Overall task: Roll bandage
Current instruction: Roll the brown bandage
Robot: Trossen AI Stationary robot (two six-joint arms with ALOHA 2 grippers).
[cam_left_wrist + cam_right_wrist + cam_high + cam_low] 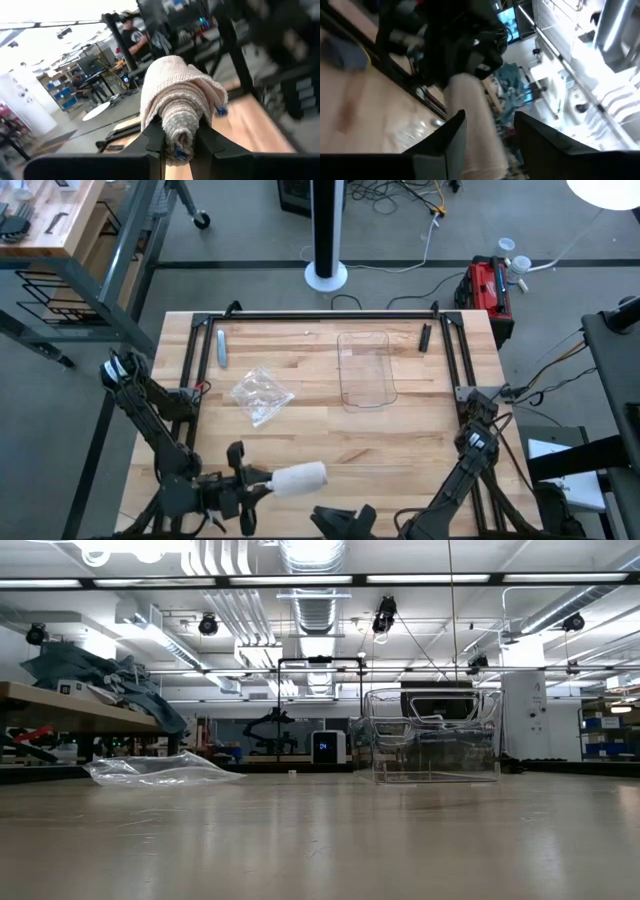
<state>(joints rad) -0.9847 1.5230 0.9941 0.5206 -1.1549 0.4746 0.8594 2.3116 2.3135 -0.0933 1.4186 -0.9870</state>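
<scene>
Pale butcher-block wooden table [330, 435] under both dark arms, framed by black rails. Toward the far side, right of centre: clear rectangular plastic tray [366, 370], upright and standing alone in the low view [432, 735]. Left of it and well apart: crumpled clear plastic wrapper [262, 395], flat on the wood [160, 769]. Near the front edge, left of centre: whitish rolled cylinder of gauze bandage [298, 478], long axis running left to right along the table's front edge, free end pointing right toward the other arm, raised off the board. Left gripper [262, 483] clenched on the roll's left end, dark fingers [152, 137] pinching the coiled end [177, 107]. Right gripper [345, 518] low at the front edge just right of the roll, fingers [451, 131] spread apart, the pale roll [477, 135] blurred between them, contact impossible to tell.
</scene>
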